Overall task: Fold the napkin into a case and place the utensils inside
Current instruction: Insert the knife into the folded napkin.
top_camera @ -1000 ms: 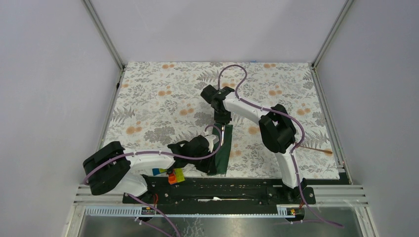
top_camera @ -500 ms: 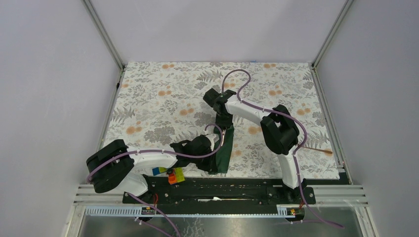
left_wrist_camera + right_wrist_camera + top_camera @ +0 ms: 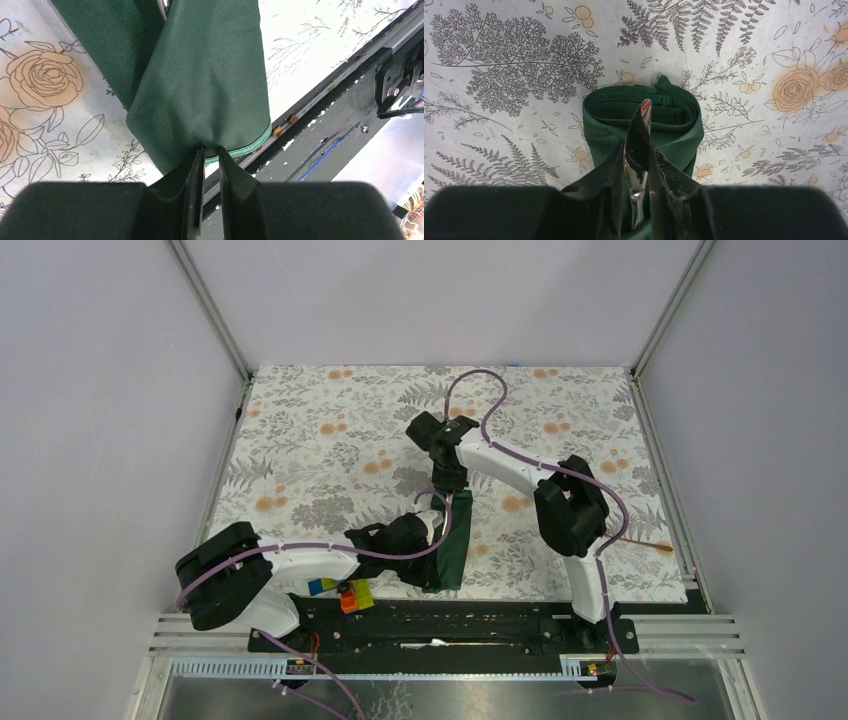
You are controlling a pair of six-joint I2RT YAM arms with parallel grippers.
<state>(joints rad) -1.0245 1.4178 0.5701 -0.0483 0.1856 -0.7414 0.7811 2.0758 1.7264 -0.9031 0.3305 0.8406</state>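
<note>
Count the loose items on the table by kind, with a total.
Napkin: 1
Silver utensil: 1
Copper spoon: 1
Cluster of plastic blocks: 1 (single blocks too small to count)
Total: 4

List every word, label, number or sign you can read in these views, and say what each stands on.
No text can be read in any view.
The napkin is plain green.
The silver utensil in the right gripper shows no stamp.
The floral table covering has only printed plants.
The coloured blocks are too small to tell.
</note>
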